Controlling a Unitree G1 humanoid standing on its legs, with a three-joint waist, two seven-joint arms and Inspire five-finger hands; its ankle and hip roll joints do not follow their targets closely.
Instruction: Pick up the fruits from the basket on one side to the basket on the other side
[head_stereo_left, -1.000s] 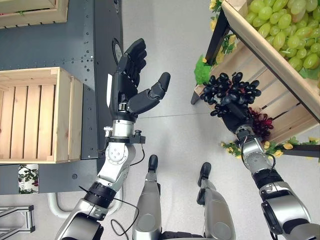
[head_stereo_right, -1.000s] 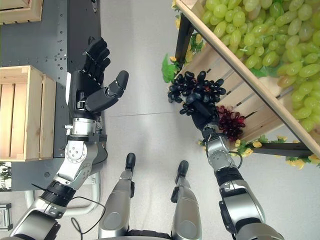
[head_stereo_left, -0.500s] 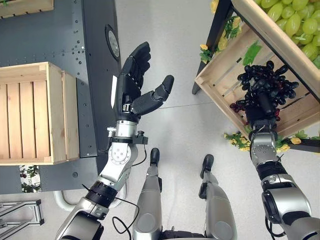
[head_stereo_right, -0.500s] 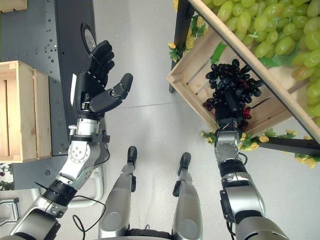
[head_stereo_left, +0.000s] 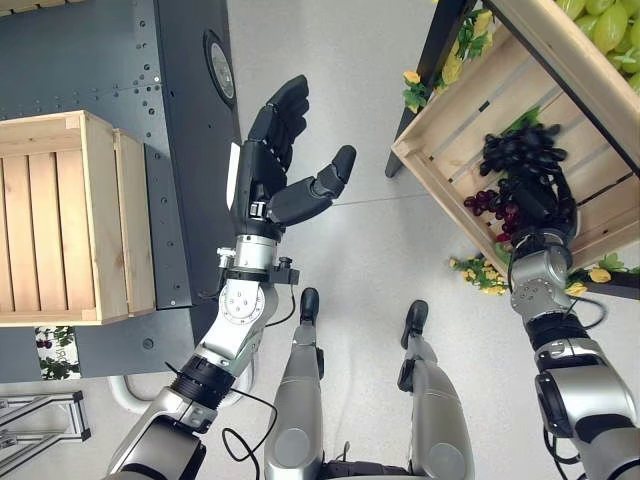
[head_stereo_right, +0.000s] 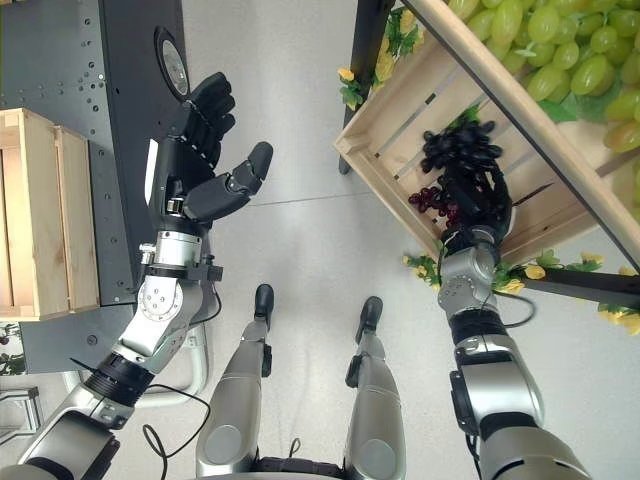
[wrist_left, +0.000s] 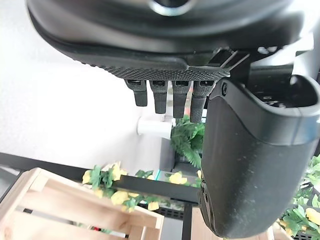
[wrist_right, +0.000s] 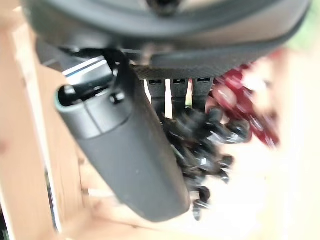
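Right robot hand (head_stereo_left: 540, 205) sits in the right crate (head_stereo_left: 450, 140), fingers curled on the black grapes (head_stereo_left: 515, 155). Left robot hand (head_stereo_left: 275, 170) open, idle. Left crate (head_stereo_left: 60, 220) looks empty; transfer not done.

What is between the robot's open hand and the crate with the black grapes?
Just bare grey floor between the left hand and the crate, as the left eye view shows.

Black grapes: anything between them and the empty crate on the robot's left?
Only the left robot hand and arm. The right robot hand is at the black grape bunch in the lower crate of the fruit stand. Toward the empty wooden crate lies open floor; the left robot hand hangs open over that stretch and could be moved aside.
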